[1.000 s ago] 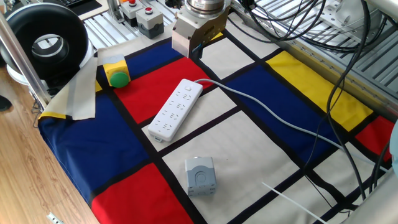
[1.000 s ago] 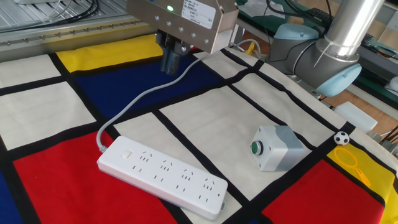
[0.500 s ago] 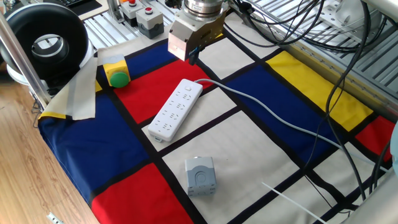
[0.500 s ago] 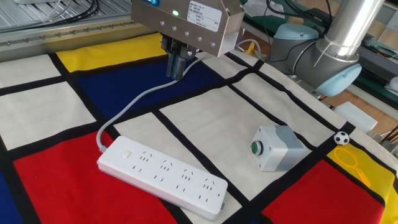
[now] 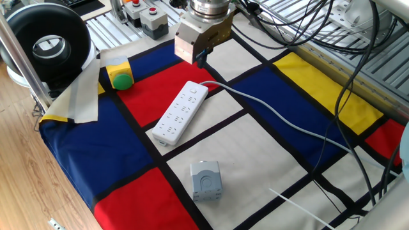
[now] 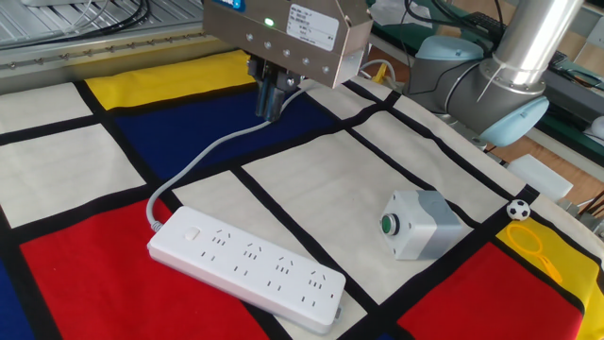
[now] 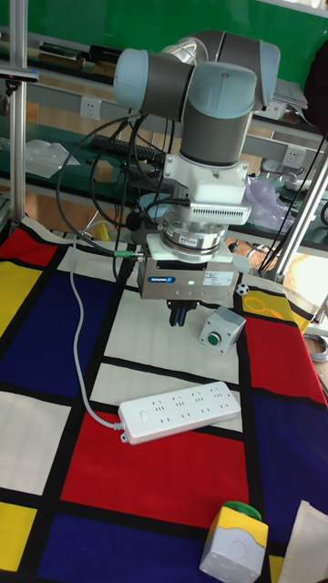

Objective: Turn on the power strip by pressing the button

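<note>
The white power strip (image 5: 180, 112) (image 6: 250, 267) (image 7: 182, 412) lies flat on the chequered cloth, its grey cord (image 6: 203, 156) running off from one end. The button (image 6: 192, 233) (image 5: 192, 92) is a small white switch on the strip's corded end. My gripper (image 6: 271, 111) (image 5: 200, 61) (image 7: 180, 317) hangs above the cloth beyond that corded end, over the cord and clear of the strip. Its dark fingers are pressed together with nothing between them.
A grey cube box with a green button (image 6: 420, 224) (image 5: 206, 180) stands past the strip's free end. A green dome button in a yellow housing (image 5: 119, 75) sits near the cloth's edge. Red buttons in grey housings (image 5: 153, 19) are at the back. Black cables (image 5: 345, 96) cross the cloth.
The gripper has shifted a short way sideways over the cord and dropped slightly. The strip and the boxes have not moved.
</note>
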Robot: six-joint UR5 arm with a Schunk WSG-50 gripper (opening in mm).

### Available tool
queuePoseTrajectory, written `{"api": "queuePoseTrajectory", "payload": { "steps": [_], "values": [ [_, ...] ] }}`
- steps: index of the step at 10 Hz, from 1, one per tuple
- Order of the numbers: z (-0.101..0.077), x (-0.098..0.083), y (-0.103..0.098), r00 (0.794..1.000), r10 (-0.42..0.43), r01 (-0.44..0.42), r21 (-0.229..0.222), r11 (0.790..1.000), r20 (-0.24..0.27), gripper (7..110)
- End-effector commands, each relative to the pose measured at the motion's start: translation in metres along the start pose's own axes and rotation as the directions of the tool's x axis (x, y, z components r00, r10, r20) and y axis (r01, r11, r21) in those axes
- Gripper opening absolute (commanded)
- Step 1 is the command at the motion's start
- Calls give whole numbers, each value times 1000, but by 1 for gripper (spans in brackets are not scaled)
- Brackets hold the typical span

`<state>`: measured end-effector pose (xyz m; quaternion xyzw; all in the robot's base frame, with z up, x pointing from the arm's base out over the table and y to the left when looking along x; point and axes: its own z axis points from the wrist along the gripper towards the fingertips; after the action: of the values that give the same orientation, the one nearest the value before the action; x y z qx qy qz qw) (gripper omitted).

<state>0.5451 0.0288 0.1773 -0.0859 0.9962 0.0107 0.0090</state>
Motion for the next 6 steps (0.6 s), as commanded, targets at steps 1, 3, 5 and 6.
{"api": "queuePoseTrajectory", "payload": {
  "steps": [1, 3, 5, 6],
  "values": [
    [-1, 7, -4, 999, 31, -30, 15, 999, -28, 7],
    [-1, 9, 3, 999, 10, -11, -13, 1000, -38, 7],
    [-2, 18, -10, 997, 2, 1, 38, 999, -71, 7],
    [-2, 18, -11, 997, -7, 10, 40, 999, -74, 7]
  ]
}}
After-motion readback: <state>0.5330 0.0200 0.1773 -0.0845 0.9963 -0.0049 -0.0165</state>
